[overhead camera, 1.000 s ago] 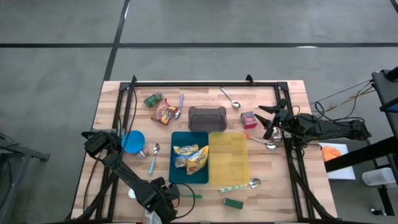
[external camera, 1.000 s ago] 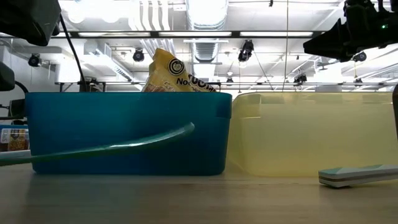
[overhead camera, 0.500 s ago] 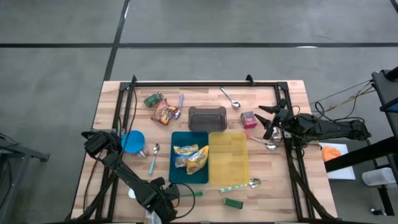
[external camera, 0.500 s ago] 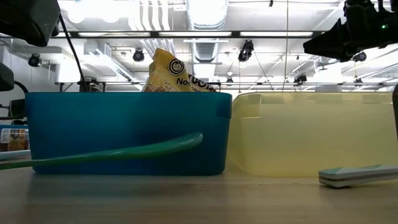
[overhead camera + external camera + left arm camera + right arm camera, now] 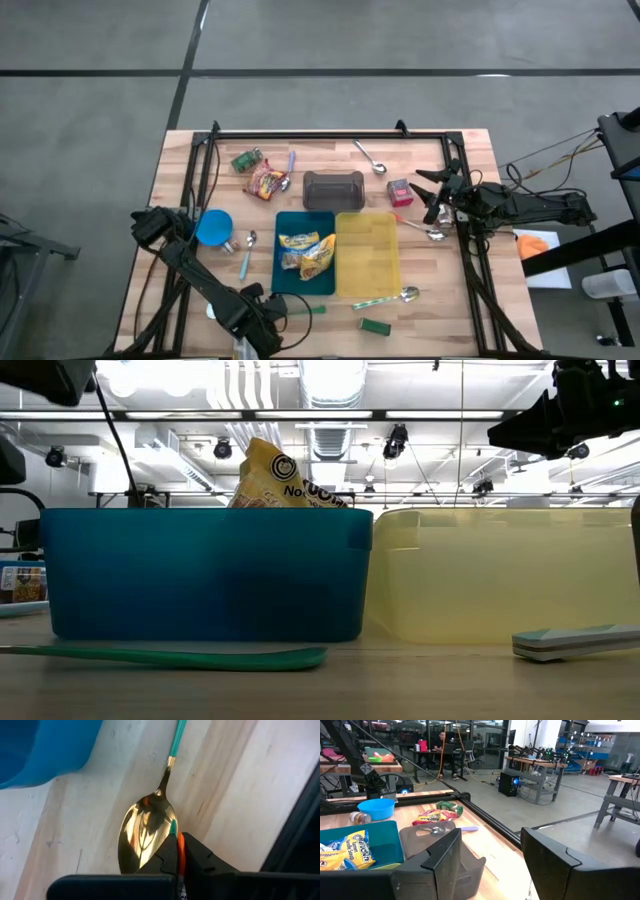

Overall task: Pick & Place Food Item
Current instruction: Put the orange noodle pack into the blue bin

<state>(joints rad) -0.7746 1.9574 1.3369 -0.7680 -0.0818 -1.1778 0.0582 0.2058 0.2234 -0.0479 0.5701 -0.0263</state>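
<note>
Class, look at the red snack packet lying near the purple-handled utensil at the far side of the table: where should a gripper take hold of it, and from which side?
Probably from straight above, pinching across the red snack packet at its narrower middle. It lies flat, so a side approach finds no edge to catch.

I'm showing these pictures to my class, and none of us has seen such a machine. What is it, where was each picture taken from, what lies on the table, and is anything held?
It is a robot with two dark arms at a wooden table.

One camera looks straight down, one sits at tabletop height, and one rides on each wrist.

On the table are a blue bin holding snack packets, an empty yellow bin, a blue bowl, and several spoons.

The left gripper is shut on something thin and orange, above a gold spoon. The right gripper is open and holds nothing.
</note>
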